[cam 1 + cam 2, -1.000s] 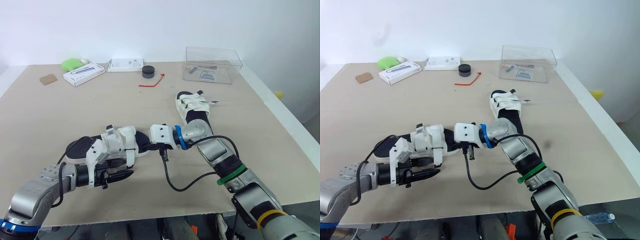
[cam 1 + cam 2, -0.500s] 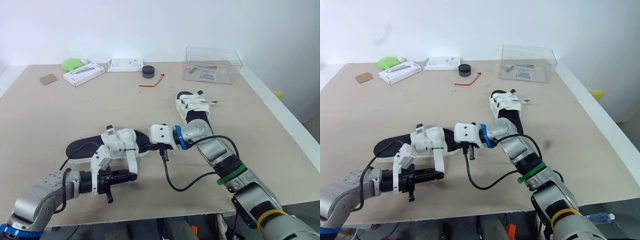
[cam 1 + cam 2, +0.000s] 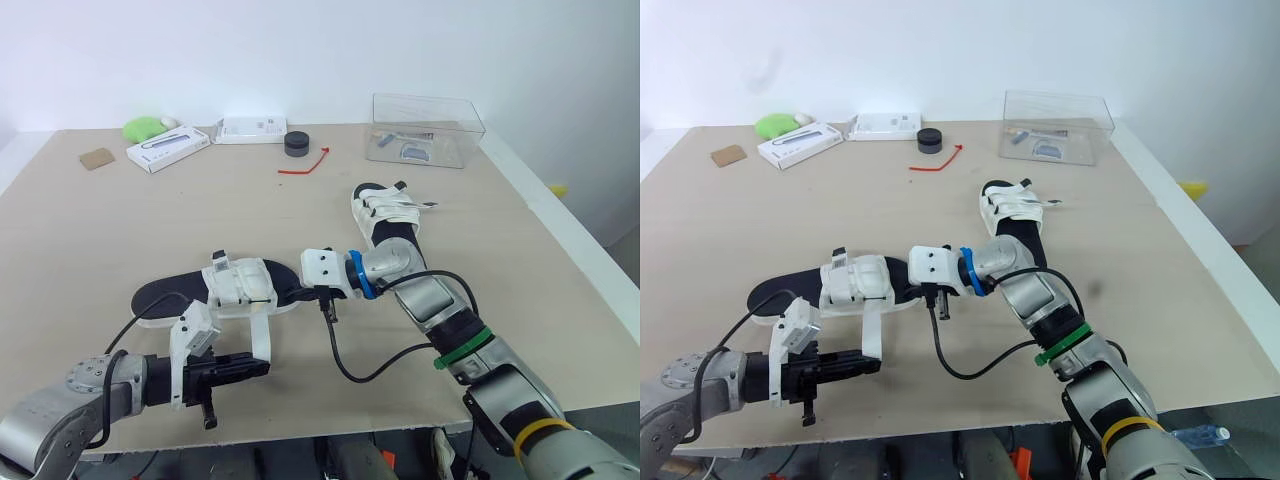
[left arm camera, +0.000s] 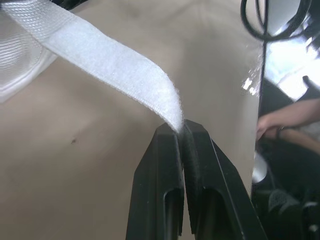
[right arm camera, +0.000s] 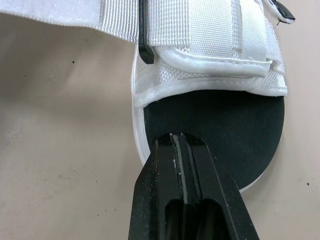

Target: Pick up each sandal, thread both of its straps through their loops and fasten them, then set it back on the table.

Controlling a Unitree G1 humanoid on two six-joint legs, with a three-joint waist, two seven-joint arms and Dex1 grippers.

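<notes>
Surface: a pale beige table (image 3: 80,240) is being backed by a plain white wall (image 3: 300,50). Past the table edge, in the left wrist view, a person's forearm (image 4: 287,127) is being shown.

1. Left gripper (image 4: 181,131), nearest the front edge: its two black fingers are being pressed together on the free tip of a white strap (image 4: 105,65). The strap is being held stretched from the near sandal down to the fingertips.

2. Near sandal (image 3: 225,292), black sole and white straps: it is being kept flat on the table just beyond the left gripper, with its length running across the table.

3. Right gripper (image 5: 175,142): its fingers are being held together with no gap, and their tips are being rested on the black insole of the near sandal at its right end. A black cable (image 3: 365,372) is being looped over the table below the right wrist.

4. Far sandal (image 3: 388,218): it is being left flat, well beyond the near one, beside the right forearm.

5. Back edge: a clear plastic box (image 3: 425,130), a red cord (image 3: 305,165), a black round object (image 3: 296,143), two white boxes (image 3: 167,148) (image 3: 250,130), a green object (image 3: 143,127) and a brown square (image 3: 97,158) are being kept well apart from both sandals.
</notes>
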